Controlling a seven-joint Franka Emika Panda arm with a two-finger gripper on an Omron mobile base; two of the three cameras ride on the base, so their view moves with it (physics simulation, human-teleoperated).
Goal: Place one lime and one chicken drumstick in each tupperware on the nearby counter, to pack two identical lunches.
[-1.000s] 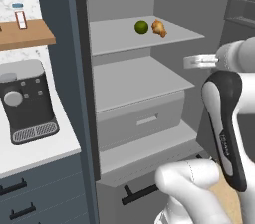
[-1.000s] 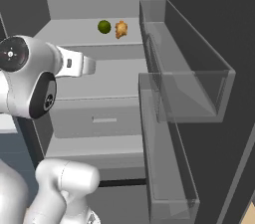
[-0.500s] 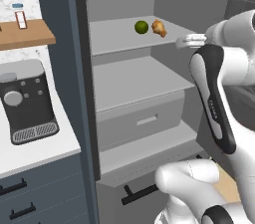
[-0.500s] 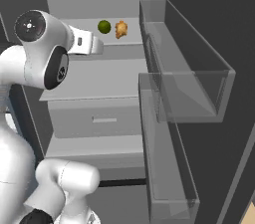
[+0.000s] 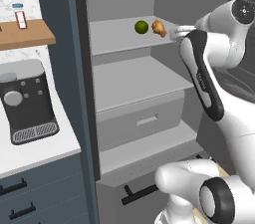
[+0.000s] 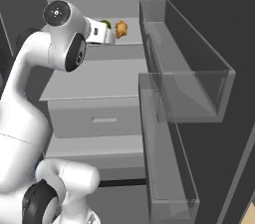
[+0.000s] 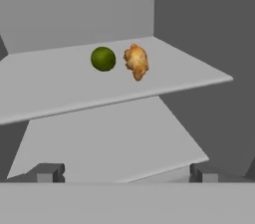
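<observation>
Since a second ago, arm raised from mid-fridge to top shelf (image 5: 119, 36) level, so a first pick looks imminent. Left: small glossy green lime (image 7: 103, 59). Just right of it, apart: lumpy golden-brown chicken drumstick (image 7: 136, 61), long axis near-to-far, taper pointing near. Gripper (image 7: 124, 172) spread wide, empty, short of both.

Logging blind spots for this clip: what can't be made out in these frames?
- Lime: mostly hidden behind the arm's wrist in the right base view; clear in the hand view.
- Tool: only its fingertips, standing wide apart, show at the hand view's bottom edge.
- Bottle on the wooden shelf: label too small to read.
</observation>
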